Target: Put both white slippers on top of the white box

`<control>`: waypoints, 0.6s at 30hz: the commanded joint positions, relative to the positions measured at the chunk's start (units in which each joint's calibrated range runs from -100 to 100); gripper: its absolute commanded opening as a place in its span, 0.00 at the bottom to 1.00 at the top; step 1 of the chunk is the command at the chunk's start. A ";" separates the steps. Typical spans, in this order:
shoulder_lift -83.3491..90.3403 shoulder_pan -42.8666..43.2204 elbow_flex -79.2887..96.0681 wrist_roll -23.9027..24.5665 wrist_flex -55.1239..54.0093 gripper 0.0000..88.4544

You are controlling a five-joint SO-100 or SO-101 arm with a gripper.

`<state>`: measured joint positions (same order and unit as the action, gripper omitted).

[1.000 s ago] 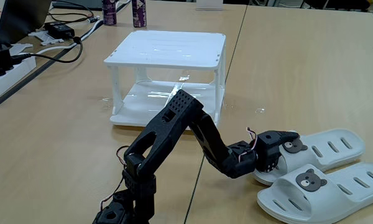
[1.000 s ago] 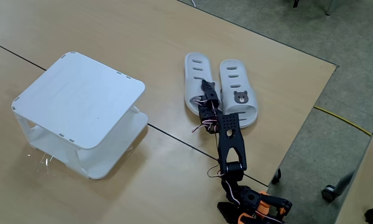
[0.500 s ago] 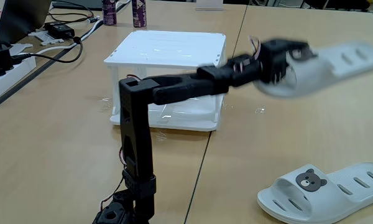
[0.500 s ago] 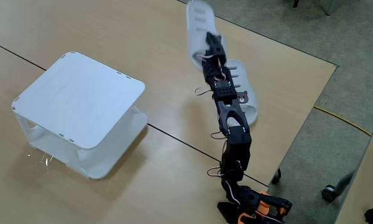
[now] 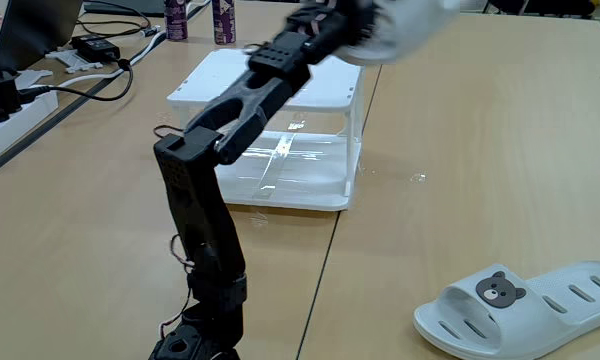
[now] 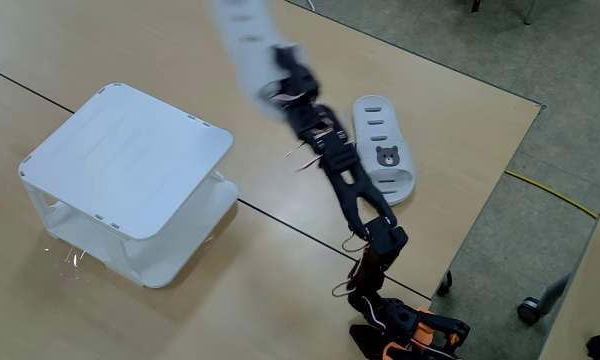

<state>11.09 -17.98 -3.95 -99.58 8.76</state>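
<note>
Gripper: the gripper (image 6: 277,68) is clamped on one white slipper (image 6: 242,40), which is held in the air, blurred, above the tabletop (image 6: 280,260) between the white box and the other slipper.
Held slipper: in a fixed view it (image 5: 405,25) is seen high beside the box's far right corner.
Other slipper: it (image 6: 383,148) is laid flat near the tabletop's right edge, bear badge up.
White box: it (image 6: 130,158) is stood toward the tabletop's left side, its top bare.
</note>
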 commanded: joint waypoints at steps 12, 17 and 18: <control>5.27 37.55 3.28 -0.42 -0.39 0.01; -1.63 37.14 -1.05 -0.42 -0.64 0.01; -3.73 37.06 -2.95 -0.42 -0.64 0.01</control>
<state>10.27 18.80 0.99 -99.58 8.76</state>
